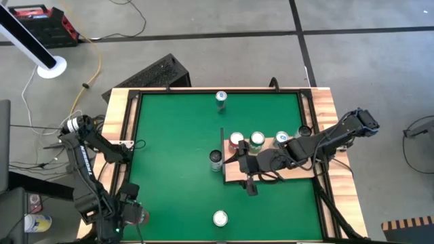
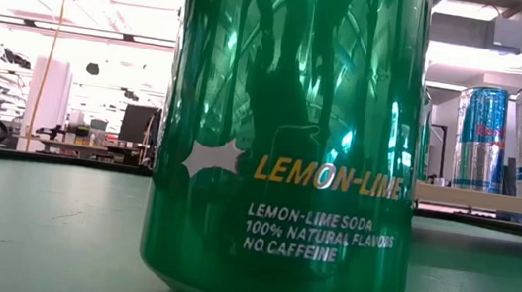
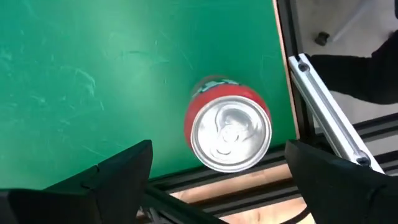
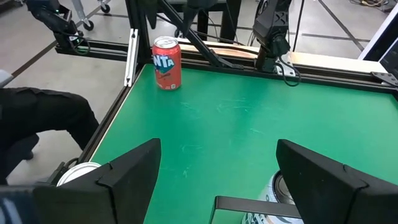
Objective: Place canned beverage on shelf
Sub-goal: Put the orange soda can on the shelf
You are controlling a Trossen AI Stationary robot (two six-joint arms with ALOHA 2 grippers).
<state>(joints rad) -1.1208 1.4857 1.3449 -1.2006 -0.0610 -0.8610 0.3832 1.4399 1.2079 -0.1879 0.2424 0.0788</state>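
Wooden shelf (image 1: 298,169) under right gripper (image 1: 248,177), fingers wide apart, empty; 4 cans (image 1: 257,140) just beyond.

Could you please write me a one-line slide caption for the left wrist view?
Left gripper, fingers open, above a red can standing at the edge of the green table.

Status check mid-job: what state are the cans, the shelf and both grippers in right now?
shelf: raised above the table, four cans standing on it.
green lemon-lime can: upright, off the shelf.
red can: upright near the table edge.
can beside the shelf: upright on the green.
left gripper: open, empty.
right gripper: open, empty.
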